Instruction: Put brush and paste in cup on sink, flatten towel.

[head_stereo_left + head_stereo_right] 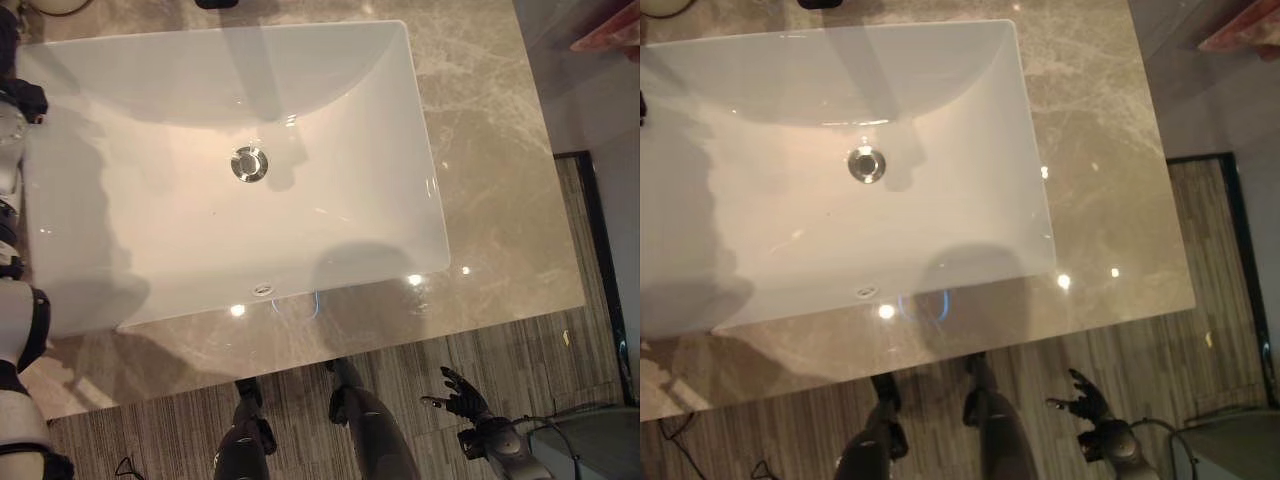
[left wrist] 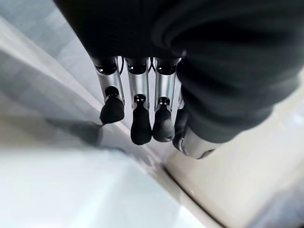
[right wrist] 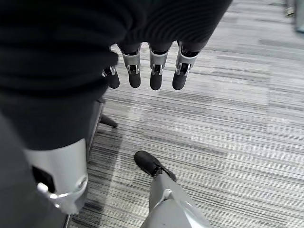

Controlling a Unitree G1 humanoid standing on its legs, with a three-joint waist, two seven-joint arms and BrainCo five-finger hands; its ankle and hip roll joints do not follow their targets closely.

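White sink (image 1: 330, 230) set into the marble desk (image 1: 500, 200), basin bare around the drain (image 1: 249, 163). Left hand (image 2: 140, 118) at the sink's left side, fingers straight and pointing sideways close over the pale rim, gripping nothing; probably poised there because the near work lies on that side, though what sits under it cannot be made out. Right hand (image 1: 462, 398) low and off the desk's front right corner, over the striped floor (image 3: 228, 118), fingers loosely spread and empty; likely parked out of the way, leaving the sink to the other arm. Whereabouts of brush, paste, cup and towel: cannot tell. Something pinkish (image 1: 610, 35) cut off at the far right, beyond the desk, too little of it to name. Judging by the empty hands, no task step in hand yet; locating the things first seems called for before any reach.
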